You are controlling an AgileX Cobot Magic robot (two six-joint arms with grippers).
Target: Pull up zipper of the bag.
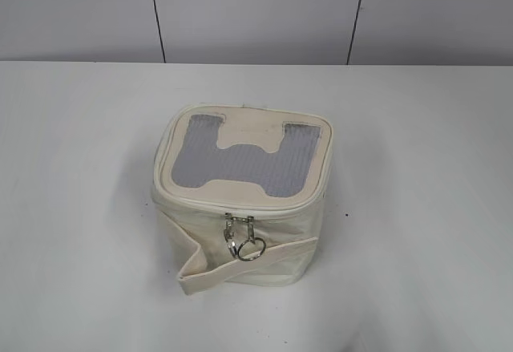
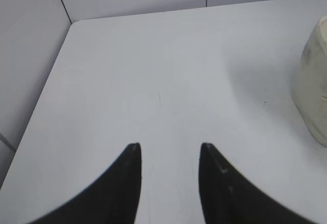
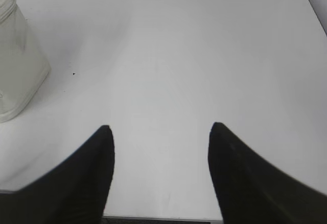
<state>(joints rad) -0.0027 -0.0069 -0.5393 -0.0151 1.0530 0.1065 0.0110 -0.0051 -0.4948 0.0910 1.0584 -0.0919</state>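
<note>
Both sets of jaws stand parted and hold nothing. Left gripper [image 2: 170, 150]: the two dark fingers [image 2: 125, 183] are separated by a moderate gap, with bare counter [image 2: 153, 81] visible between them; no contact with any object. Right gripper [image 3: 161, 132]: the fingers [image 3: 240, 173] are spread wider than those of the left, again with only bare counter between them and no contact with any object.

Bag [image 1: 243, 204]: a small boxy cream-white soft bag, standing upright on the white counter near its middle in the exterior view. The top panel is cream with an H-shaped grey mesh patch.

Zipper [image 1: 240, 204]: the cream track runs round the top rim of the bag. Two silver pull tabs [image 1: 233, 228] hang side by side at the front face of the bag, just below the rim, and a metal ring [image 1: 251, 248] hangs from them.

Strap [image 1: 204, 268]: a flat cream band crosses the front of the bag below the ring and folds out to the bag's front-left corner, resting on the counter.

Neither arm appears in the exterior view. In the left wrist view the bag lies at the right edge, well apart from the left gripper. In the right wrist view the bag lies at the left edge, well apart from the right gripper.
</note>
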